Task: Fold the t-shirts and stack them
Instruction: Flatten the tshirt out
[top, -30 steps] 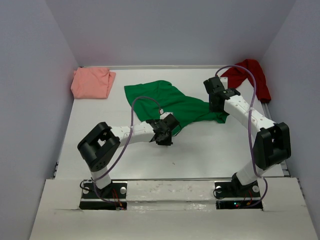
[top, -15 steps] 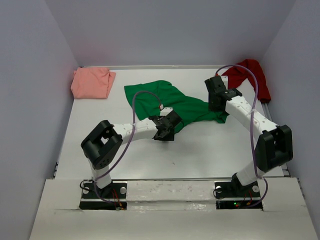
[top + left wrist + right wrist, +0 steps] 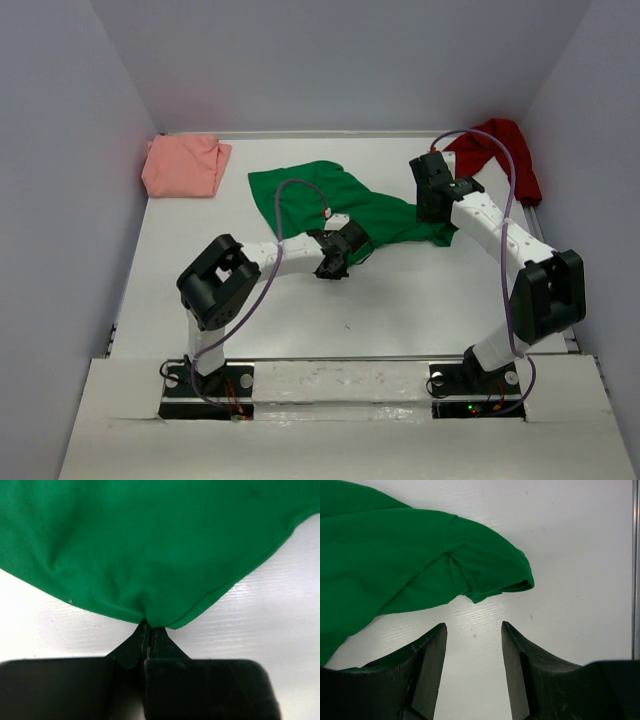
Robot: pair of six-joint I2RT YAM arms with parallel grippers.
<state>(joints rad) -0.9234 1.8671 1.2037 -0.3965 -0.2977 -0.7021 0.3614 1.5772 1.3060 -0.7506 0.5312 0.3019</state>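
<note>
Pinching the bright green t-shirt (image 3: pixel 150 545) with the left pincer (image 3: pixel 147 630), black tips shut tight on a small fold right at the hem. Fanning out wide ahead of that pincer, soft and a bit wrinkled, lying on the white counter (image 3: pixel 400 300). Bare counter showing on both sides of the pinched tips. Over on the other side, hanging with the right pincer (image 3: pixel 472 630) spread open, holding nothing, only white counter between the two fingers. Just ahead of those open tips, a short green sleeve (image 3: pixel 490 572) with a slightly gaping cuff. More green cloth running off to the left of that pincer; hard to tell if touching the left finger or not. From above, stretched across the middle, reaching from one pincer to the other. Far off to the left of the left pincer and well beyond it, a salmon-pink t-shirt (image 3: pixel 185 165), folded in a neat square. Just past the right pincer, toward the far right corner, a dark red t-shirt (image 3: pixel 500 145), bunched in a heap.
</note>
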